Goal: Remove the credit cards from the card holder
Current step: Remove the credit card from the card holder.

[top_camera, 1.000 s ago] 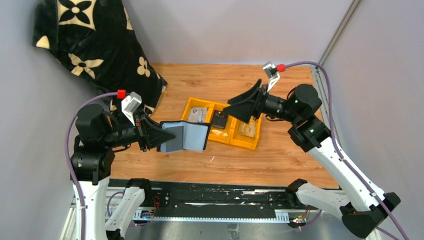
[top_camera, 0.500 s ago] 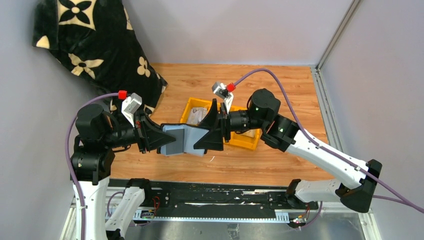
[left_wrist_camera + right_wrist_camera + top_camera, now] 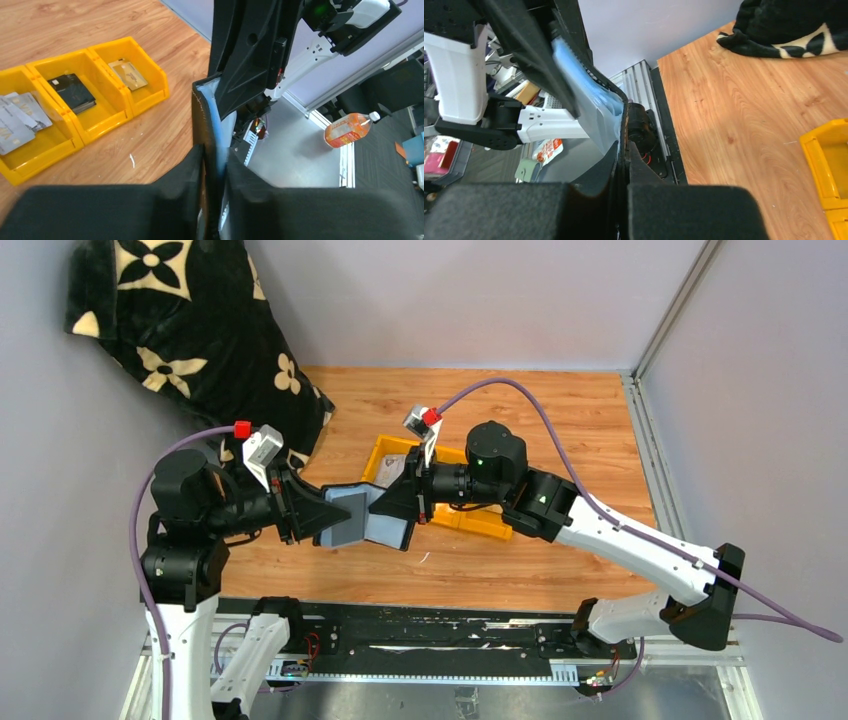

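While left gripper [image 3: 214, 162], right gripper [image 3: 624, 157] clamp it, card holder [image 3: 352, 520] aloft

Right gripper [image 3: 625, 167] is pinched tight on the black edge of the card holder [image 3: 596, 110], with its pale blue inside showing. Left gripper [image 3: 551, 45] has the far end. Off to the right there's wooden table [image 3: 744, 115], a yellow tray [image 3: 830, 165] corner, and a black-and-cream blanket [image 3: 789, 25] up top.
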